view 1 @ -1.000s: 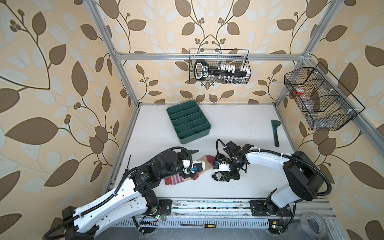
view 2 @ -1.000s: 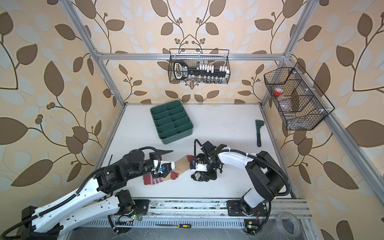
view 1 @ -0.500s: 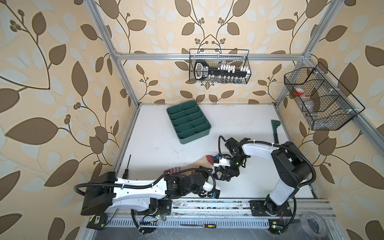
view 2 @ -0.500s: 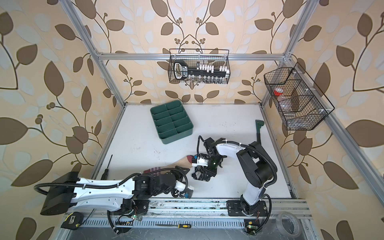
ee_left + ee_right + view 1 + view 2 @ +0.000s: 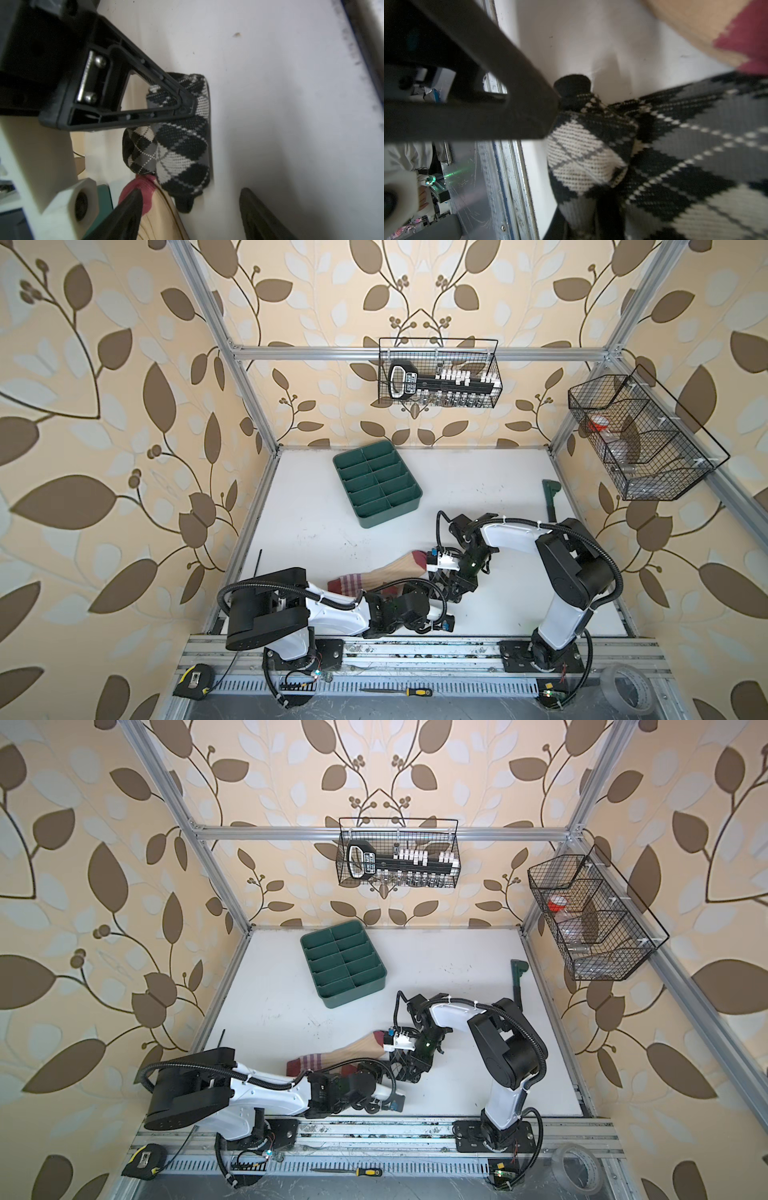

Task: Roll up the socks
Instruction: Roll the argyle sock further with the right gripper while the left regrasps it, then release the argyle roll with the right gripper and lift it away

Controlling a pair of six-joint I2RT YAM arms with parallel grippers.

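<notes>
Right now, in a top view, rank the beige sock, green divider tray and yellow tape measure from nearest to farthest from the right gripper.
From the right gripper, shut on the argyle sock:
1. Beige sock: its toe right beside the gripper.
2. Green divider tray: toward the back, left of the gripper.
3. Yellow tape measure: at the front, far left.

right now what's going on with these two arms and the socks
The right end effector is shut on the black argyle sock, which is bunched into a rough roll on the white table. The left end effector is open close to that bundle and grips nothing. The beige sock lies stretched out and unrolled, its maroon toe next to the bundle.
</notes>
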